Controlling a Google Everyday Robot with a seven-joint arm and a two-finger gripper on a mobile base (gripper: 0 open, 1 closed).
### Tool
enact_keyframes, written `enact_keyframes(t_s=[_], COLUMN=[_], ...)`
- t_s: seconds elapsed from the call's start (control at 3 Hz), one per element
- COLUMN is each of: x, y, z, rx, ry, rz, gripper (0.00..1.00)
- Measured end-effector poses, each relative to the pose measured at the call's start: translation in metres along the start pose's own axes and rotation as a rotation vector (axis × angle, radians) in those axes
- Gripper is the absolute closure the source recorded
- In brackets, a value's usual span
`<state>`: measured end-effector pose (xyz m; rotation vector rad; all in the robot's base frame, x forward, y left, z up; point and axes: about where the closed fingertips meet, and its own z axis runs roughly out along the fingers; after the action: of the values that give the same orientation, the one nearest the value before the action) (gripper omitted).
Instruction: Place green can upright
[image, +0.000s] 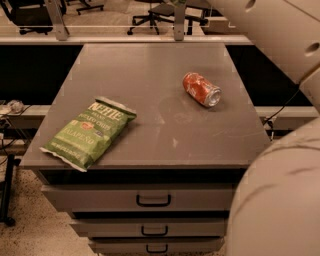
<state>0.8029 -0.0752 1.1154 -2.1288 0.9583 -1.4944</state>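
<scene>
The green can is out of view. My gripper is also out of view, past the top edge of the camera view; only my pale arm (272, 32) shows, running from the right side toward the top centre above the far edge of the grey cabinet top (150, 75). A red and white can (201, 89) lies on its side on the right part of the cabinet top, silver end toward the front right.
A large flat green chip bag (89, 132) lies at the front left of the cabinet top. Drawers with dark handles (153, 201) are below. My robot body (280, 200) fills the lower right. Office chairs (150, 12) stand behind.
</scene>
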Motion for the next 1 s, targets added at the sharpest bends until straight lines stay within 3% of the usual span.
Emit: enact_keyframes(t_s=[0.33,0.67,1.0], x=[0.021,0.013,0.004], y=[0.022,0.01,0.013], z=[0.017,0.013,0.01], rx=[-0.032,0.003,0.033], ry=[-0.047,-0.097,-0.106], rz=[-0.049,-0.075,-0.119], gripper=[1.0,1.0,1.0])
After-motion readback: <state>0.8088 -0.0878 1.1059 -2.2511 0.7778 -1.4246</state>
